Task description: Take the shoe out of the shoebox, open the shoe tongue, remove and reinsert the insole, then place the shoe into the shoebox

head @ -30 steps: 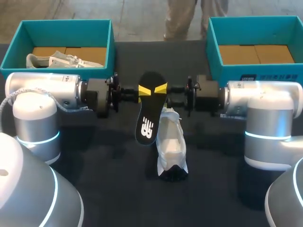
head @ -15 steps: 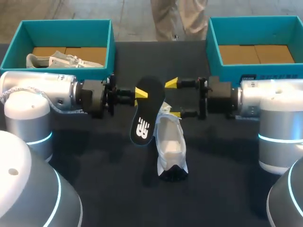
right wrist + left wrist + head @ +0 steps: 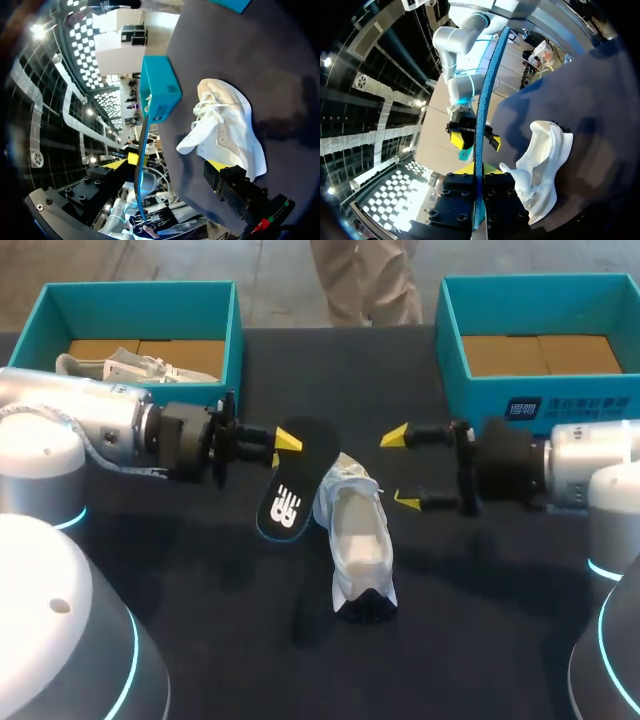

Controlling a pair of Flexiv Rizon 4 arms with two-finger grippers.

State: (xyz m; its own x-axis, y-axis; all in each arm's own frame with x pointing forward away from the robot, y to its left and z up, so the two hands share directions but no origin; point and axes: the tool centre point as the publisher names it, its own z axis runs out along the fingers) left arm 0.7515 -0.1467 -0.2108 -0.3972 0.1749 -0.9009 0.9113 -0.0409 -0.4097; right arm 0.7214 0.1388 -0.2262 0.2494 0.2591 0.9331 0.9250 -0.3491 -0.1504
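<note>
A: Head view first. Where was the insole (image 3: pixel 291 488)?

B: Off the desk (image 3: pixel 230 625), hanging on a slant. Its upper end was pinched in the left jaws at the end of the left arm (image 3: pixel 90 430), and its logo side faced the camera. Only one yellow fingertip (image 3: pixel 288 440) showed on top; the other was probably behind the insole.

A: Did the left wrist view bear out that grip?

B: Yes. There the insole ran edge-on, straight between the two black finger bodies, with both pressed against it.

A: And the shoe (image 3: pixel 358 540)?

B: The white shoe lay on the desk between the two arms, just beside the lower end of the insole. I could not tell whether the two were touching.

A: What about the right arm (image 3: pixel 590 455)?

B: It came in level from the right. The right jaws were spread wide and gripped nothing, with the fingertips (image 3: pixel 395 436) pointing at the shoe's laces but staying clear of them.

A: What about the boxes?

B: The left shoebox (image 3: pixel 235 335) stood at the far left with a second shoe (image 3: pixel 130 366) inside it. The right shoebox (image 3: pixel 447 340) stood at the far right, showing its brown cardboard floor.
</note>
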